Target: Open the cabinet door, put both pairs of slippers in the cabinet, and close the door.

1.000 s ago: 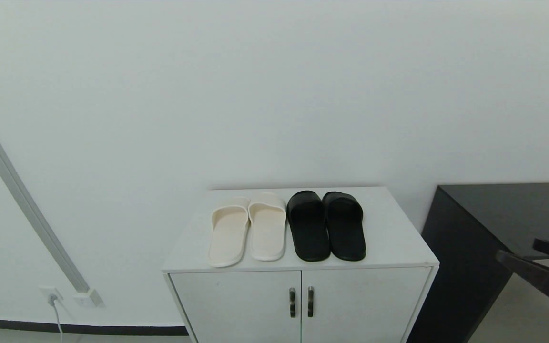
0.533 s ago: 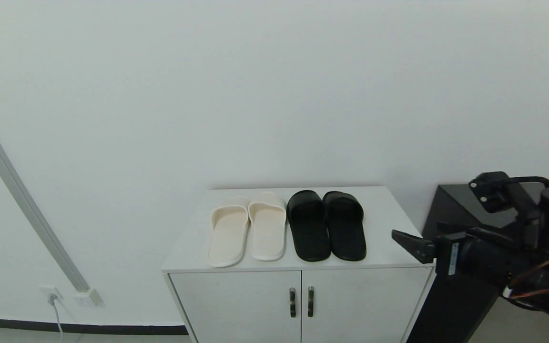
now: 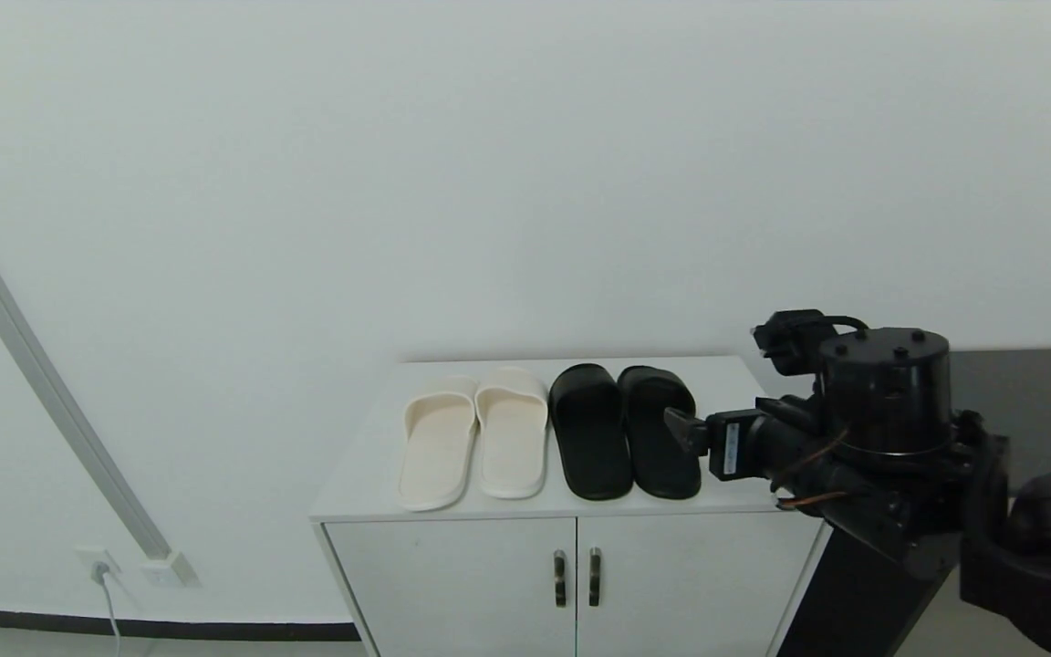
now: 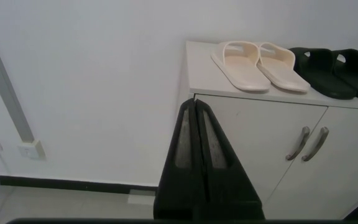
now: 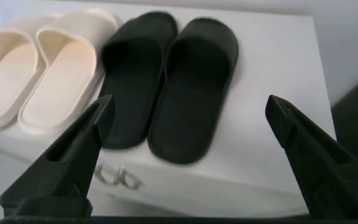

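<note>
Nearest: left end effector (image 4: pixel 196 109) clenched, empty, low before cabinet corner. Then right end effector (image 5: pixel 188 109) spread wide, empty, above cabinet top (image 3: pixel 754 456), just beside black slippers (image 3: pixel 626 433). Beyond, cream slippers (image 3: pixel 475 438) alongside. Below, cabinet doors (image 3: pixel 699 575) shut, handles (image 3: pixel 576 578) untouched. Judgement: no step done, everything left.
</note>
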### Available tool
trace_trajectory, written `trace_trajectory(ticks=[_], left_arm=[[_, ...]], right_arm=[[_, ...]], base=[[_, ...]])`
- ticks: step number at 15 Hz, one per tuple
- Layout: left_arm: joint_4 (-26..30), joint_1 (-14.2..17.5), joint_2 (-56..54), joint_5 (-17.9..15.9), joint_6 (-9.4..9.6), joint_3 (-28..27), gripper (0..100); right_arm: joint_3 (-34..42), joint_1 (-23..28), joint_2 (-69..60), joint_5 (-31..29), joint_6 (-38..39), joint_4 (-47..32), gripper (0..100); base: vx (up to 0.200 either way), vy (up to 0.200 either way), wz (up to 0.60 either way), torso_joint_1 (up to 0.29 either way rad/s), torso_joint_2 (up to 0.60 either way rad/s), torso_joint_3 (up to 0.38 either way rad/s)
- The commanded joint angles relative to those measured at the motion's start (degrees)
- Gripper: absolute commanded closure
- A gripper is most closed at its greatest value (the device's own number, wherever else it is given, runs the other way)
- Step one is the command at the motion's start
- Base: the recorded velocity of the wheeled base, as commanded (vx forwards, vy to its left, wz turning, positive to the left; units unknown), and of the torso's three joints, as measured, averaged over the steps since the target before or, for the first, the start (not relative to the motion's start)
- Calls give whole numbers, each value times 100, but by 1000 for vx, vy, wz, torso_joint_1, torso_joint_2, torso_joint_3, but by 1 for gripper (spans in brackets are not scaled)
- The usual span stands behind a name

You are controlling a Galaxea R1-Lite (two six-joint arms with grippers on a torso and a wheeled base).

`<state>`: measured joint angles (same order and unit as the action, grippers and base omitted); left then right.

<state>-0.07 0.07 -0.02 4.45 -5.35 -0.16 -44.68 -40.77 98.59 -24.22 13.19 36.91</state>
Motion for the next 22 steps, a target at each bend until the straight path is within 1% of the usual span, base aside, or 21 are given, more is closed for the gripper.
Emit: trace_trajectory(ticks=[1,5,6,7,9,11,12,18,22], left_arm=[[-1,1,2,3,-1,7,100],[-1,1,2,3,-1,-2,100],[-1,1,2,3,-1,7,100],[-1,1,2,3,-1,-2,100],[-1,1,2,3,-1,-2,100],[-1,1,2,3,-1,7,100],[-1,1,2,3,-1,-2,100],[-1,1,2,3,-1,-2,100],[-1,1,2,3,-1,-2,100]], right_arm=[[-595,-89,627,-223,-1,-9,0],[-1210,-309,1321,-654,-1,0,0],[-1315,-318,1427,-698,-1,0,0],[-1658,-309,1761,-874,-1,18,0],[-1975,-283,2112,-1085,-1,26,0],[-2150,-265,2367,-1111,-1,26,0],[-2265,-230,2543,-1225,43,26,0],[-2634,-54,3035,-1137,70,114,0],[-3091,113,3404,-970,8,123,0]], base=[[0,0,0,0,0,0],[0,0,0,0,0,0],[0,0,0,0,0,0],[0,0,0,0,0,0],[0,0,0,0,0,0],[0,0,0,0,0,0],[0,0,0,0,0,0],[0,0,0,0,0,0],[0,0,0,0,0,0]])
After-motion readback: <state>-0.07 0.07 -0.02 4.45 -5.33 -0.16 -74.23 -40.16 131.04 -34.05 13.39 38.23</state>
